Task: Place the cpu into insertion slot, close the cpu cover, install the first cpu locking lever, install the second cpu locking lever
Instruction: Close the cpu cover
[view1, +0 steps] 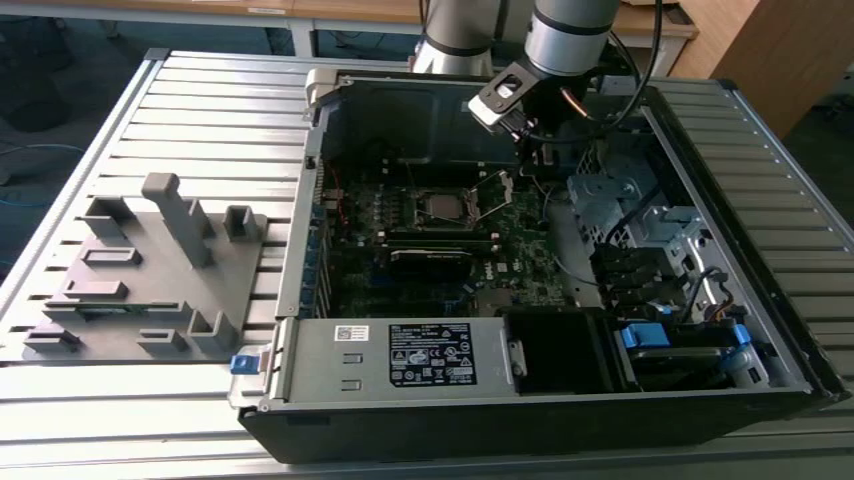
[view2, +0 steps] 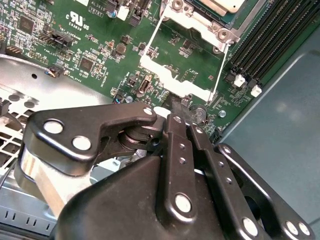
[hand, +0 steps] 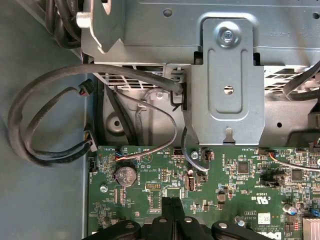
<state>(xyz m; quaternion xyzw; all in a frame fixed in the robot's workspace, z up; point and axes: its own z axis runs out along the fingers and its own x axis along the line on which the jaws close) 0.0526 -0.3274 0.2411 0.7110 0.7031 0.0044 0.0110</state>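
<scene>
The black gripper (hand: 172, 202) has its fingers pressed together over the green motherboard (hand: 225, 175). Its tips are at the edge of the thin silver square-frame cpu cover (view2: 165, 70), perhaps touching it. The cover is tilted open. The small grey square cpu (view2: 220, 4) lies in the silver-rimmed insertion slot (view2: 200, 19).

Open case (view1: 534, 432) on slatted bench (view1: 200, 100). Grey fixture (view1: 147, 285) beside it, at the exterior view's left. Coin cell (hand: 125, 176) on green board (hand: 250, 192).
</scene>
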